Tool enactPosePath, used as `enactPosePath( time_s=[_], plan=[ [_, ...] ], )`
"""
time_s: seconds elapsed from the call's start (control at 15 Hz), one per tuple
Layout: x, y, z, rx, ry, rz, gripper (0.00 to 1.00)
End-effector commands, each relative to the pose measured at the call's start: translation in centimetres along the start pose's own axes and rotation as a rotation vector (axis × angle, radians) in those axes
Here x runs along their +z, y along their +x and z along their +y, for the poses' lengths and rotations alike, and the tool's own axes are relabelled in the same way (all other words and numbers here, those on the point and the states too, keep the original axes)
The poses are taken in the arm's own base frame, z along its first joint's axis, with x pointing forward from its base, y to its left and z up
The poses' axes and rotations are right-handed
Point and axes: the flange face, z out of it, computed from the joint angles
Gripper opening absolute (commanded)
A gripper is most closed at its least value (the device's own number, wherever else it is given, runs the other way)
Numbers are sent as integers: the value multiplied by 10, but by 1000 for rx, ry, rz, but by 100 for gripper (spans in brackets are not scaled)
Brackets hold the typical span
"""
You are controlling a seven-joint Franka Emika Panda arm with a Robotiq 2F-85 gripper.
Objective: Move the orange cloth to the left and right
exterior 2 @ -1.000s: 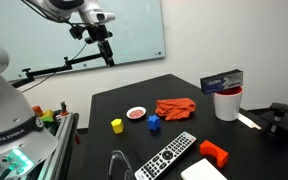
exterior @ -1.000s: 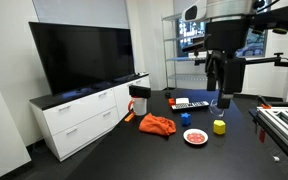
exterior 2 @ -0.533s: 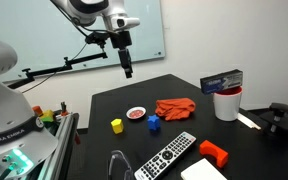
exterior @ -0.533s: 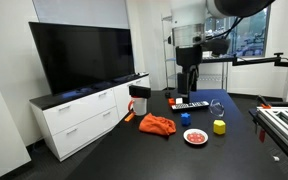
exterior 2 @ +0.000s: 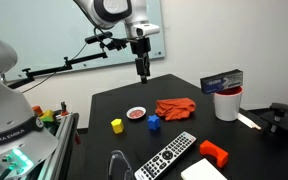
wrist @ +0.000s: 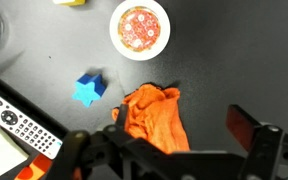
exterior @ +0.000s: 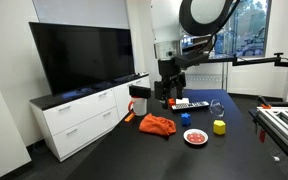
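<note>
The orange cloth [exterior: 157, 125] lies crumpled on the black table; it also shows in an exterior view [exterior 2: 175, 107] and in the wrist view [wrist: 154, 116]. My gripper [exterior: 164, 98] hangs in the air well above the cloth, also seen in an exterior view [exterior 2: 142, 72]. In the wrist view its fingers [wrist: 174, 150] stand apart with nothing between them, the cloth far below.
On the table: a white plate with a red centre [exterior 2: 136, 113], a blue star-shaped block [exterior 2: 153, 123], a yellow block [exterior 2: 116, 125], a remote [exterior 2: 170, 151], a white cup [exterior 2: 227, 103], an orange block [exterior 2: 215, 153]. A TV on a white cabinet [exterior: 79, 55] stands beside it.
The arm has swung sideways across the table and come lower, now standing over the orange cloth. The cloth has not moved.
</note>
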Motion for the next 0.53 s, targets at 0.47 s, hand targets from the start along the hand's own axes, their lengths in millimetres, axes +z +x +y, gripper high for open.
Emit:
enactPosePath(
  time_s=[0.47],
  plan=[
    [55, 50, -5, 105, 11, 54, 100]
  ],
)
